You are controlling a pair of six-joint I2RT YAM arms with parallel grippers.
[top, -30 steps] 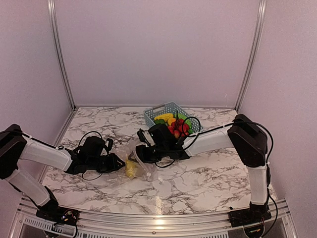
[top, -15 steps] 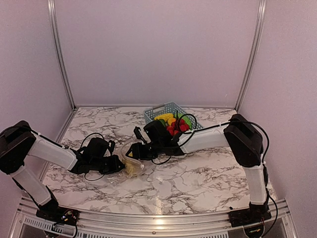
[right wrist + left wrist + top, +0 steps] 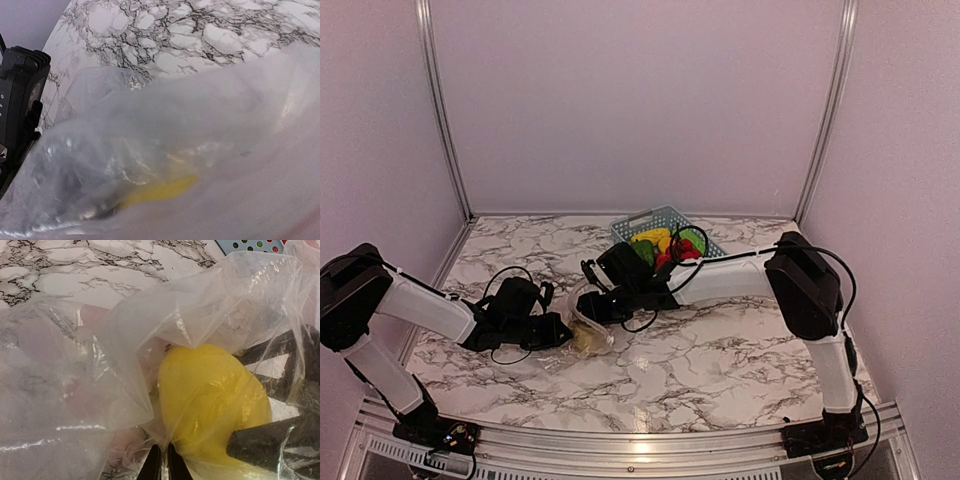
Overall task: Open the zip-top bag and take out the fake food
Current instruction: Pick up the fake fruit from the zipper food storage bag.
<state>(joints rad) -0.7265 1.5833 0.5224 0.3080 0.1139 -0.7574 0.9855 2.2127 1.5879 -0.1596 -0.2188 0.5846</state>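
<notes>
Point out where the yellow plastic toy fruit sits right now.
In the top view, the smooth yellow plastic toy fruit lies left of centre, inside the clear crinkly zip-top bag, with the left claw at its left and the right claw just behind it.

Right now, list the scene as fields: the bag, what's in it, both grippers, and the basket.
bag: clear crinkly plastic zip-top bag, lying on the marble table between the grippers
inside bag: yellow lemon-like toy piece
left gripper: shut, pinching bag plastic
right gripper: at the bag; fingers apart behind plastic, grasp unclear
basket: blue-grey plastic lattice basket, holding red, yellow, green toy pieces
</notes>
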